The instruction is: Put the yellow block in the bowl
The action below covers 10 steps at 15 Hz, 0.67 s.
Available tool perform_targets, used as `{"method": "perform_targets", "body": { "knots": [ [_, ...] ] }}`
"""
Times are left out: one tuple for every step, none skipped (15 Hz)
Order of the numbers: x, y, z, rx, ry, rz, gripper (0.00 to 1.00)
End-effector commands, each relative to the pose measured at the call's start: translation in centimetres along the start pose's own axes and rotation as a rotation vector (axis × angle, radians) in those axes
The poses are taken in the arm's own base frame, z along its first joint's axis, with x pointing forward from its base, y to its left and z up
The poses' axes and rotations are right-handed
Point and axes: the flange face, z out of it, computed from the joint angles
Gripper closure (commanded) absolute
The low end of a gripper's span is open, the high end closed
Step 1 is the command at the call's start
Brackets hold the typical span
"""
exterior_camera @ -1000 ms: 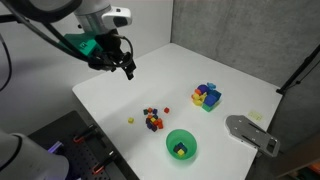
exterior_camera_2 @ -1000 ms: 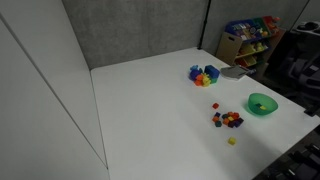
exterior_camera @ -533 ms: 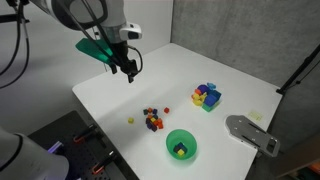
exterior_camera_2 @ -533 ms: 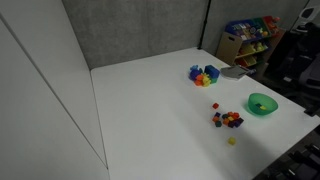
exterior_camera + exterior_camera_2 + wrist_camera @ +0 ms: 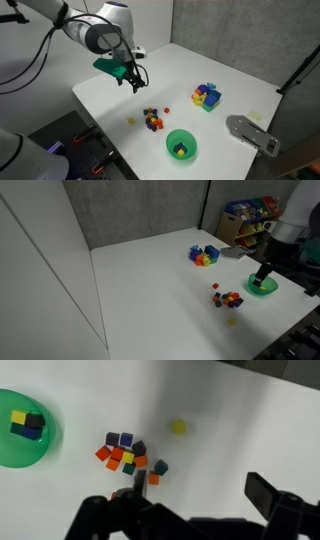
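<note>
One yellow block (image 5: pixel 178 427) lies alone, outside the bowl (image 5: pixel 12 452).

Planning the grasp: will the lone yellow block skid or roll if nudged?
The yellow block looks tiny, so probably light and stiff. On the smooth white table it would likely skid when nudged. Its shape is a cube, so rolling is unlikely.
</note>
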Motion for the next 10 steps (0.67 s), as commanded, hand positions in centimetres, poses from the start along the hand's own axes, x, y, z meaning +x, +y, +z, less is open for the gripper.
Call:
{"method": "perform_targets", "body": {
  "knots": [
    [2.4,-0.7,3.3,0.014,0.004,-0.011,0.00],
    [2.8,-0.8,4.3,0.011,0.002,-0.012,0.00],
    [3.1,-0.8,5.5,0.014,-0.007,-0.019,0.00],
    [3.4,-0.9,6.7,0.012,-0.015,-0.027,0.00],
    [3.6,-0.9,7.9,0.013,-0.026,-0.034,0.00],
    [3.8,-0.9,8.9,0.020,-0.039,-0.037,0.00],
    [4.0,-0.9,9.4,0.047,-0.052,-0.047,0.00],
    [2.7,-1.2,8.5,0.011,-0.046,-0.027,0.00],
    [3.0,-1.2,9.3,0.024,-0.059,-0.032,0.00],
    [3.2,-1.2,9.8,0.030,-0.065,-0.036,0.00]
  ]
}}
